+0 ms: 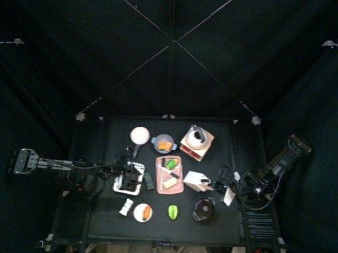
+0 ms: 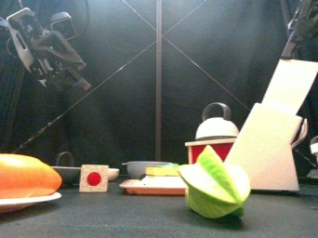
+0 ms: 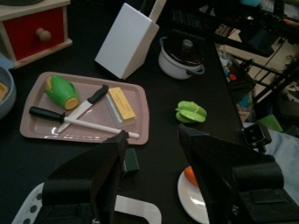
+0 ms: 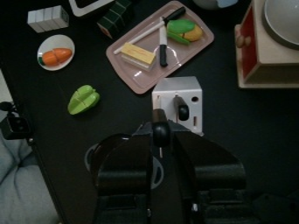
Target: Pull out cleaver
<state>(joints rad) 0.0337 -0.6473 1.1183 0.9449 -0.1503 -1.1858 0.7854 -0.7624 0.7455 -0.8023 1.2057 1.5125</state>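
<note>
Green starfruit (image 2: 215, 184) fronts the knife block (image 2: 271, 130); right pincer (image 4: 159, 140) closed above it, left pincer (image 3: 156, 150) wide.

Top cam hangs high, looking straight down on the small table (image 1: 99, 212); front cam sits level at its edge, right up close. Both wrist cams look down on the same pink tray (image 3: 35, 129) and white knife block (image 4: 181, 103).

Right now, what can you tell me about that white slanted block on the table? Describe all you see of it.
The white knife block is a smooth, plain wedge that looks like plastic or painted wood. It stands on the black table, leaning back at a slant. A flat white cleaver blade sticks up from its top; another dark handle shows in a slot from the right wrist view. It sits beside the pink tray, apart from it. The right gripper holds the cleaver by its dark handle.
</note>
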